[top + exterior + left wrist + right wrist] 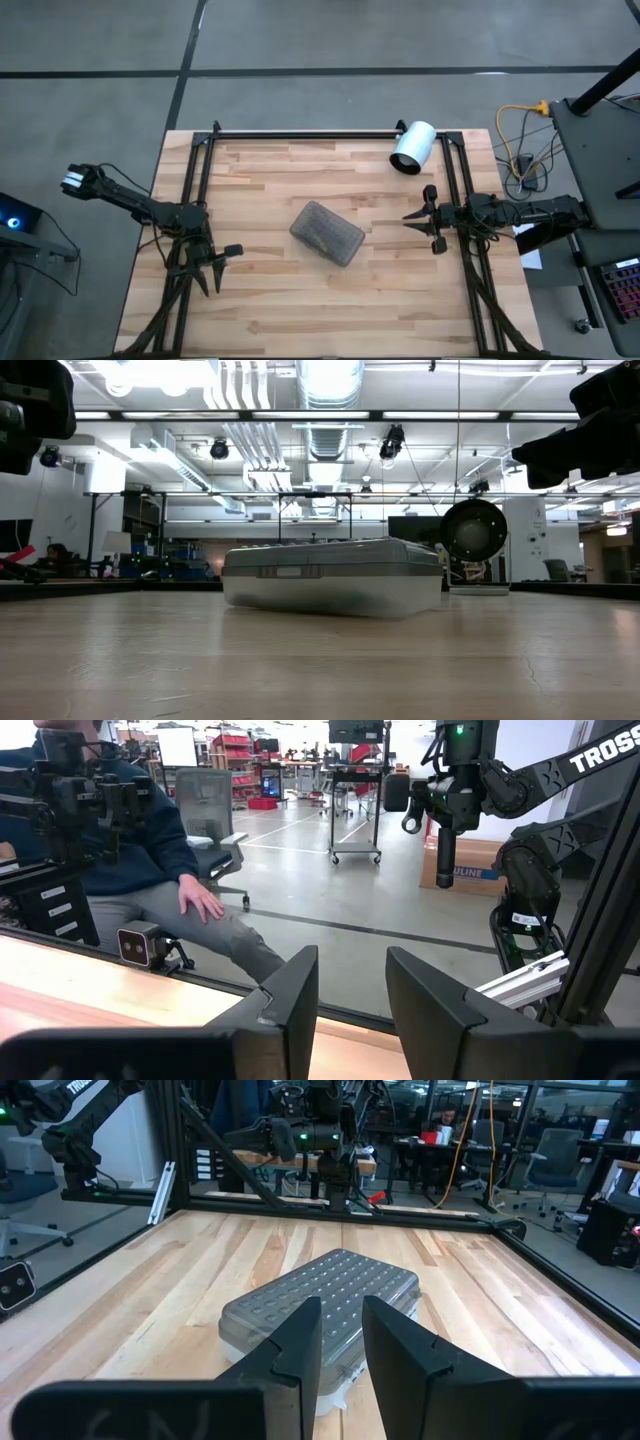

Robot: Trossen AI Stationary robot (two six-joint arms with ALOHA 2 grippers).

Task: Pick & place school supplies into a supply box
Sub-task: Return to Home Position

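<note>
The small rectangular clear plastic supply box with a greyish dotted lid [327, 233] lies near the middle of the light wooden slatted surface [270, 320]. It is turned at an angle to the surface's edges and its lid is down; what it holds cannot be made out through the lid. The right end effector [428, 218] hovers off to the box's right, near the surface's right rail, with its two dark fingers [300, 1342] apart and nothing between them. They point toward the box, which sits directly ahead of them in the right wrist view, near but not touching. The left end effector [220, 268] hangs over the front left part of the surface, well apart from the box. Its fingers [292, 1002] are likewise spread and empty, and they face out past the surface's edge into the room, where a seated person in a dark top [150, 845] shows. A white cylinder [412, 147] is held up on a base at the far right corner, clear of the box and both arms.
</note>
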